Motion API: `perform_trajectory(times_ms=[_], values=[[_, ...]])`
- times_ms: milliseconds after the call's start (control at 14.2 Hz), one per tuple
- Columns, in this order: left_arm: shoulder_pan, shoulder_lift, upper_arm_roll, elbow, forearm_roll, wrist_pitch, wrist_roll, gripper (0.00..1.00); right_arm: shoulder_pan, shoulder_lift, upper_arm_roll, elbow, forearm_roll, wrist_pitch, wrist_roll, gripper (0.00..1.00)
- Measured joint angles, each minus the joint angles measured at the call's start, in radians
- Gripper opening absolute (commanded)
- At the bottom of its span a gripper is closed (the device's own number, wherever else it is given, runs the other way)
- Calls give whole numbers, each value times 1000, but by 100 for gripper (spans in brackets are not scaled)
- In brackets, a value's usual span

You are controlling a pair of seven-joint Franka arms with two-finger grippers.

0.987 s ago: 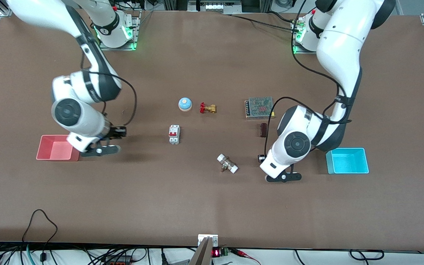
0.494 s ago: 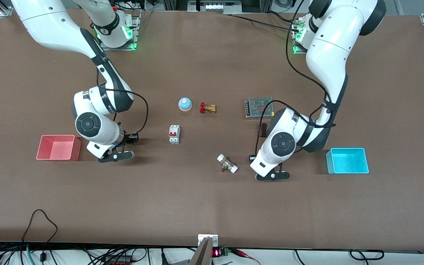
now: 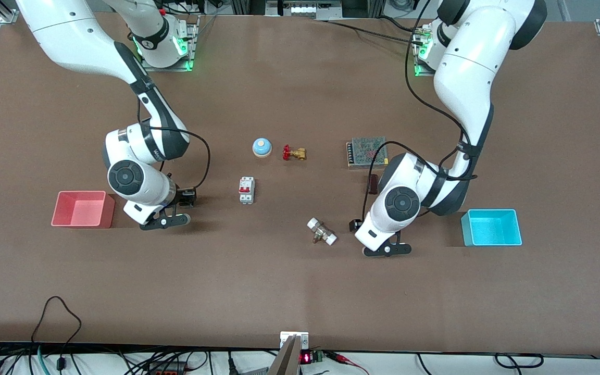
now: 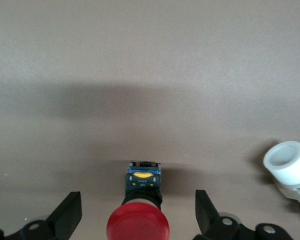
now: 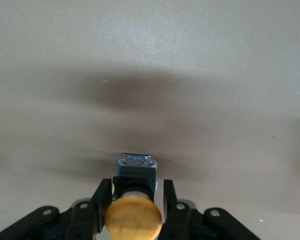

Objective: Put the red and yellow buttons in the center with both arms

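The red button lies on the brown tabletop, with its black and blue body pointing away from the cap. My left gripper is open, its fingers wide on either side of the button and not touching it. In the front view this gripper is low over the table beside the white-capped fitting, and the button is hidden beneath it. My right gripper is opening around the yellow button, low over the table. In the front view it sits between the pink tray and the circuit breaker, with the button hidden beneath it.
A pink tray stands at the right arm's end and a cyan tray at the left arm's end. A circuit breaker, blue bell, red-handled valve, white-capped fitting, mesh-topped box and dark block lie mid-table.
Over the last second both arms moved toward the table's middle, the right one away from the pink tray. In the last half second they barely shifted.
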Motion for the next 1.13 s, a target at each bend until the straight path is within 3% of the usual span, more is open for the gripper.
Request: perform_trajectory(times_ms=[71, 212, 494, 635, 846, 1128], values=[[1, -17, 1, 6, 0, -19, 0, 100, 0, 1, 0, 0, 0, 0, 0, 61], [5, -78, 11, 23, 3, -67, 27, 100, 0, 1, -2, 0, 0, 1, 0, 100], [67, -267, 30, 38, 6, -231, 276, 100, -3, -11, -7, 26, 11, 6, 0, 100], [115, -344, 52, 47, 6, -312, 392, 100, -15, -62, -13, 57, 82, -28, 0, 100], [197, -388, 56, 68, 6, -382, 485, 100, -74, -212, -21, 95, 122, -150, -2, 100], [229, -390, 68, 150, 6, -434, 489, 100, -160, -433, -32, 131, 128, -395, -10, 100]])
